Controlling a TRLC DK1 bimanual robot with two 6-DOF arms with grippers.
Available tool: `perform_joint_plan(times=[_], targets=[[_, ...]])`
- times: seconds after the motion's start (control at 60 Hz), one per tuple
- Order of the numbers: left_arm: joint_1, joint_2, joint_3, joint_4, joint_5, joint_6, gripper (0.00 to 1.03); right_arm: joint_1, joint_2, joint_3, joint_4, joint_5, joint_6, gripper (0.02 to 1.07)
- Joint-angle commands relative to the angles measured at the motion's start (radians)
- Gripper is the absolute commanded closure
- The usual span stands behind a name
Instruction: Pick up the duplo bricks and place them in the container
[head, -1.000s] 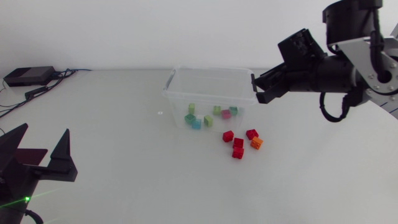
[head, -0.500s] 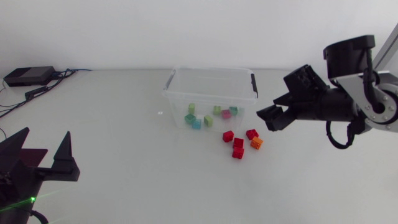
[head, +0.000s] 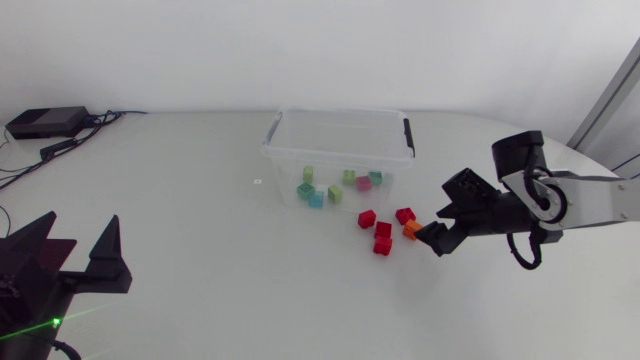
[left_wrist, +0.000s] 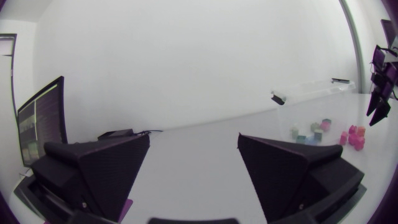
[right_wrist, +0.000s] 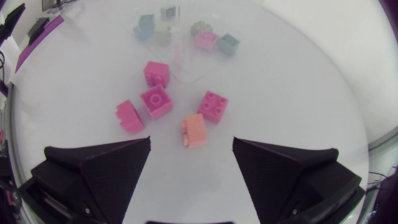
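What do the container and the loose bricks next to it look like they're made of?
Container: clear, glossy plastic by the look; the bricks inside show through its wall. Red bricks and orange brick: hard moulded plastic, smooth and slightly shiny, with crisp studs on top, seen in the right wrist view.

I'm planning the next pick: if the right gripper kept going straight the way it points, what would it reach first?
Most likely the orange brick: it lies just ahead of the right gripper, in line with the gap between its open fingers. The red bricks sit beyond it. How high the gripper hovers is unclear.
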Motion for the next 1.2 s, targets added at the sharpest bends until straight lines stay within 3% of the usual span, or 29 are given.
perform_joint_plan(times=[0.0,0.117,0.317,0.483,0.617,0.733,0.883,1.05,1.183], targets=[[-0.011,-0.012,-0.017,0.0,-0.002,-0.039,0.04,0.001,0.043,-0.012,0.027,-0.009,-0.029,0.11],[-0.02,-0.012,-0.019,-0.001,0.0,-0.045,0.04,0.016,0.095,0.004,0.045,0.0,-0.026,0.13],[-0.017,-0.011,-0.019,-0.001,0.0,-0.045,0.04,0.04,0.187,0.022,0.117,0.031,-0.022,0.33],[-0.015,-0.012,-0.019,-0.001,0.0,-0.045,0.04,0.062,0.219,0.025,0.177,0.08,-0.017,0.7],[-0.015,-0.012,-0.019,-0.001,0.0,-0.043,0.04,0.062,0.235,0.034,0.179,0.092,-0.014,0.72],[-0.015,-0.012,-0.019,-0.001,0.0,-0.043,0.04,0.06,0.238,0.033,0.179,0.089,-0.005,0.82],[-0.015,-0.012,-0.019,-0.001,0.0,-0.043,0.04,0.048,0.121,0.004,0.134,0.083,-0.006,0.84],[-0.015,-0.012,-0.017,-0.001,0.0,-0.043,0.04,0.043,-0.195,0.031,-0.061,0.073,0.015,0.84],[-0.015,-0.012,-0.019,-0.001,0.0,-0.042,0.04,0.08,-0.319,0.129,-0.168,0.071,0.076,0.84]])
